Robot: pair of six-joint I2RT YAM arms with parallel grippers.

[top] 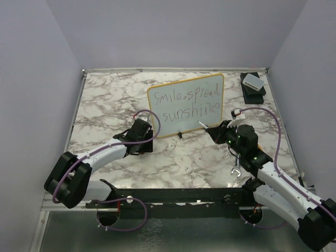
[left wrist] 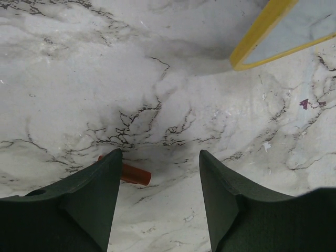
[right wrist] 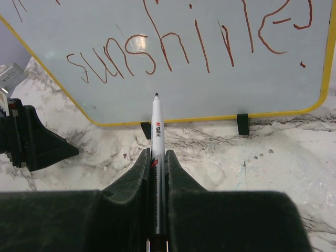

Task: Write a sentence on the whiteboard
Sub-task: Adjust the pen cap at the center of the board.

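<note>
The sentence (top: pixel 186 104) looks complete on the whiteboard (top: pixel 173 129), which stands upright on the bench (top: pixel 105 105), so you seem to be finishing. Your right hand (right wrist: pixel 157 157) is clamped tight on the marker (right wrist: pixel 156 131), tip near the board's lower edge; your left hand (left wrist: pixel 160 157) hovers partly open and empty beside the board's corner. Next, draw the marker back without smudging the letters

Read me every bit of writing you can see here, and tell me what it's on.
"Smile, spread": upper line of the sentence on the whiteboard.
"sunshine.": lower line, just beneath it.
"M": red print on the marker; the rest is too small to read.
</note>
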